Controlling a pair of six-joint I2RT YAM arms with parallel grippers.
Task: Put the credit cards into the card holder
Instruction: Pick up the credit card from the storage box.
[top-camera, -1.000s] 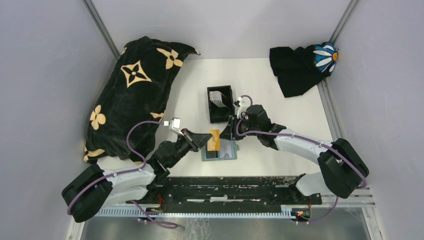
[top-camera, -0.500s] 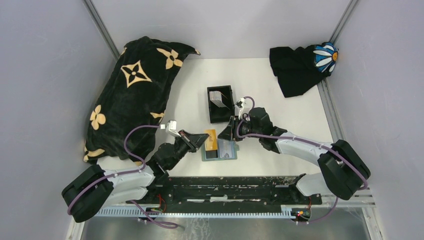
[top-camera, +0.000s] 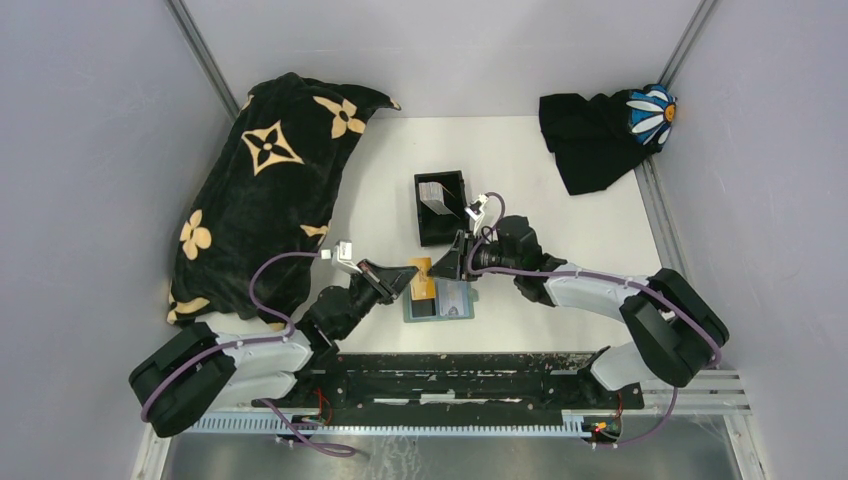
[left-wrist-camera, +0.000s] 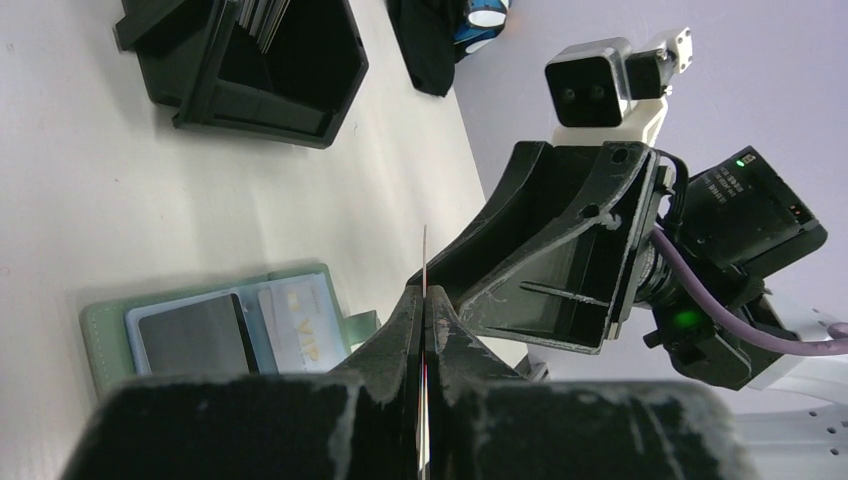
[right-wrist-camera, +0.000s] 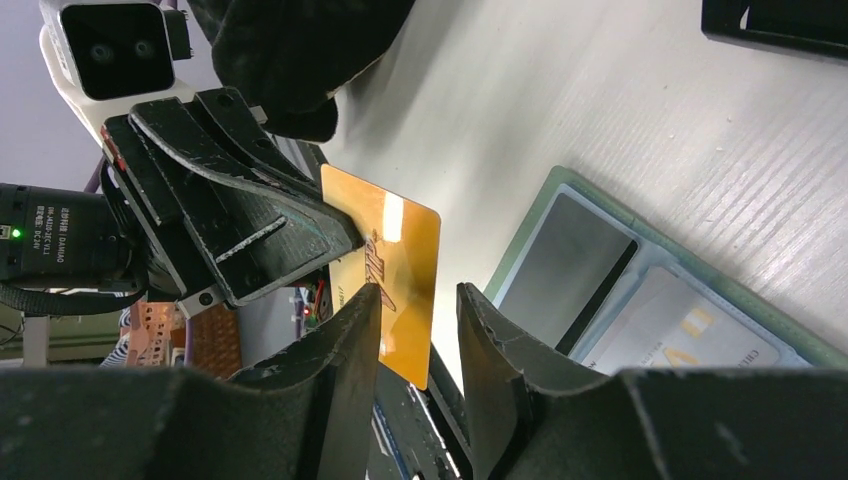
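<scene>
One gold card (right-wrist-camera: 400, 245), in left pincer (left-wrist-camera: 424, 300)

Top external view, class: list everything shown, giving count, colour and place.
gold card: 1, orange-gold, in the left pincer
wallet: 1, pale green, open on the table
wallet cards: 2, dark grey and whitish, in sleeves
card holder: 1, black, table centre
holder cards: count unclear, greyish, inside it
blanket: 1, black with tan flowers, left
cloth: 1, black with daisy, far right
left pincer: 1, black, shut on gold card
right pincer: 1, black, open
</scene>
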